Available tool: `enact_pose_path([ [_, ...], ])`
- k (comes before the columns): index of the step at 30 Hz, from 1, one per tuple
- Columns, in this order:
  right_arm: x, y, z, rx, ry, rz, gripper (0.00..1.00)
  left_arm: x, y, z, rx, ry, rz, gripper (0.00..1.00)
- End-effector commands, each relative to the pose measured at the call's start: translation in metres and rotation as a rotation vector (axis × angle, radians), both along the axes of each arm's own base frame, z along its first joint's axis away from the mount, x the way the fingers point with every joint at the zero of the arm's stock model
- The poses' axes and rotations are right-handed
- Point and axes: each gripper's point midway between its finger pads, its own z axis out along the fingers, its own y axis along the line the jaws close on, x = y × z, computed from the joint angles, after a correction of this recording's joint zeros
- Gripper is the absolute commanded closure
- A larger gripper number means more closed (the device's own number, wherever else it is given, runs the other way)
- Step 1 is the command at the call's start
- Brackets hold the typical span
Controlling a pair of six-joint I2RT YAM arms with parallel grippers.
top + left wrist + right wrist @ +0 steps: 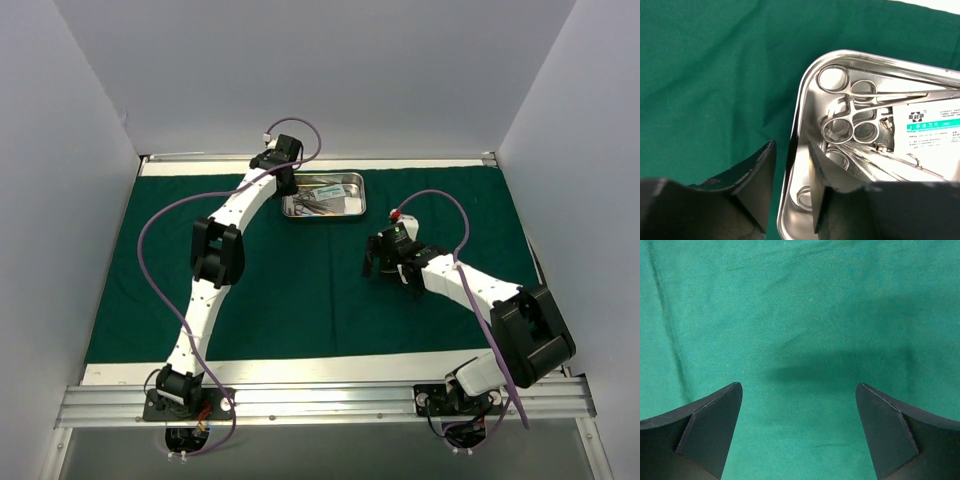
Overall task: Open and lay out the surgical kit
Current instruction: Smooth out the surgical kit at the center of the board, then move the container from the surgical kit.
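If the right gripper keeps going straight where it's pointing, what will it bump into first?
Most likely the green cloth. The right gripper points at bare cloth, fingers apart, with nothing in between as far as its camera shows.

Robotics lab cell: plain white panel walls (320,70) boxing my desk (300,371); ribbed aluminium mounting rail (320,402) at its near edge.

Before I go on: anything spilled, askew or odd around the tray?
Nothing spilled or damaged. The forceps lie piled in the steel tray, the white packet overlapping them. The left gripper straddles the tray's rim, one finger inside; the right gripper hangs open over green cloth.
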Motion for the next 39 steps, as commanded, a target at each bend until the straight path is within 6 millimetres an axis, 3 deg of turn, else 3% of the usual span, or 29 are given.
enact_pose_path([
  [1,-0.004,0.001,-0.004,-0.009,0.014,0.006,0.08,0.011,-0.005,0.001,-0.001,-0.049,-0.002,0.62],
  [5,-0.004,0.000,-0.005,-0.014,0.015,0.004,0.08,0.010,-0.003,-0.008,0.008,-0.036,0.001,0.63],
  [11,-0.004,0.000,-0.006,-0.014,0.018,0.005,0.08,0.008,0.001,-0.013,0.030,-0.025,0.002,0.75],
  [16,-0.005,0.000,-0.005,-0.015,0.020,0.005,0.08,0.008,0.007,-0.010,0.038,-0.032,0.019,0.88],
  [20,-0.005,-0.001,-0.004,-0.013,0.014,0.004,0.08,0.004,0.016,-0.004,0.046,-0.041,0.053,0.90],
  [21,-0.005,-0.001,-0.003,-0.014,0.013,0.003,0.08,0.003,0.019,0.005,0.045,-0.057,0.068,0.91],
  [23,-0.005,-0.001,-0.002,-0.013,0.010,0.003,0.08,-0.005,0.034,-0.001,0.061,-0.039,0.122,0.92],
  [24,-0.005,-0.001,-0.002,-0.012,0.009,0.003,0.08,-0.007,0.039,0.010,0.055,-0.053,0.144,0.92],
  [25,-0.005,-0.001,-0.002,-0.012,0.007,0.002,0.08,-0.016,0.052,-0.001,0.064,-0.027,0.194,0.92],
  [26,-0.005,-0.001,-0.001,-0.011,0.004,0.002,0.08,-0.020,0.060,0.010,0.056,-0.041,0.223,0.93],
  [27,-0.005,-0.001,-0.001,-0.010,0.002,0.002,0.08,-0.025,0.068,0.007,0.058,-0.033,0.250,0.93],
  [28,-0.006,-0.002,-0.001,-0.012,0.001,0.003,0.08,-0.039,0.079,-0.006,0.064,0.001,0.304,0.94],
  [29,-0.006,-0.001,0.000,-0.009,-0.004,0.004,0.08,-0.043,0.092,0.003,0.054,-0.004,0.345,0.94],
  [31,-0.007,-0.002,0.001,-0.009,-0.005,0.007,0.07,-0.057,0.110,0.000,0.038,0.008,0.432,0.94],
  [32,-0.006,-0.001,0.002,-0.004,-0.013,0.009,0.08,-0.072,0.129,-0.005,0.053,0.035,0.483,0.94],
  [39,-0.010,0.000,0.002,0.009,-0.024,0.024,0.07,-0.143,0.195,-0.020,0.014,0.104,0.768,0.92],
])
